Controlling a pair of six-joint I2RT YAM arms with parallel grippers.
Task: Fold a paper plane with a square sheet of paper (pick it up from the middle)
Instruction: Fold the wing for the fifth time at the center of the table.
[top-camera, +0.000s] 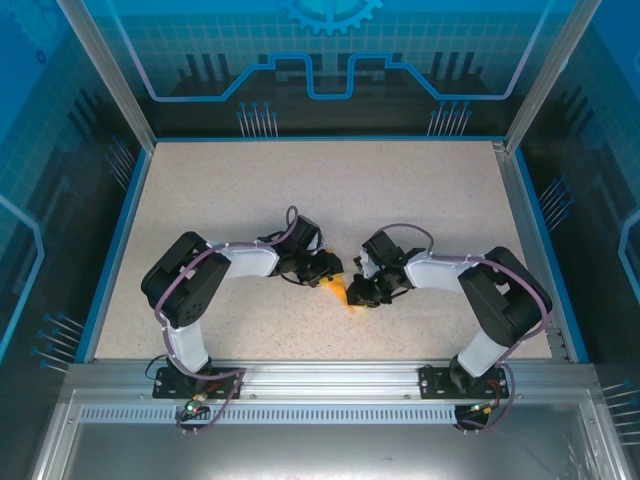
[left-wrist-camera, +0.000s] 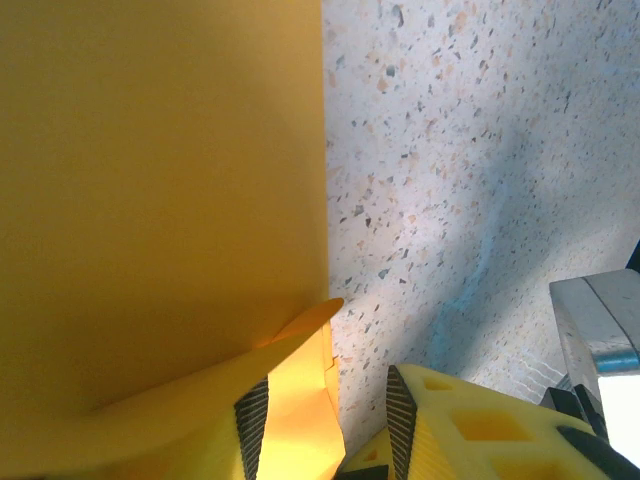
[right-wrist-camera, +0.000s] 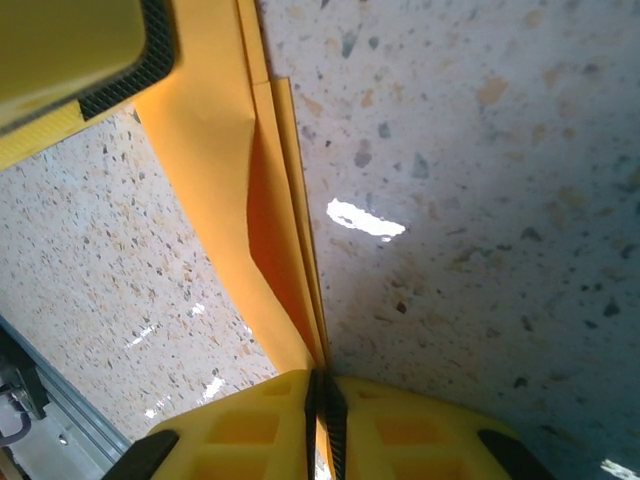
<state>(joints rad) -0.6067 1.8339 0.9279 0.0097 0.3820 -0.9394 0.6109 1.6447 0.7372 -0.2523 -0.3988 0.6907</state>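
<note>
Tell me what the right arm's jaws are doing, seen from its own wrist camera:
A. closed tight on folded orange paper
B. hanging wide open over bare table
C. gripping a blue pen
A: in the right wrist view the right jaws press together with the layers of the folded orange paper pinched between them, above the speckled table.

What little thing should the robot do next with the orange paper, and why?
Probably close the left gripper on the orange paper. Its jaws stand apart, with a paper flap between them and a strip of table showing beside it, so nothing looks gripped there. The right gripper has its jaws shut on the folded edge, so a second grip should steady the paper for creasing.
</note>
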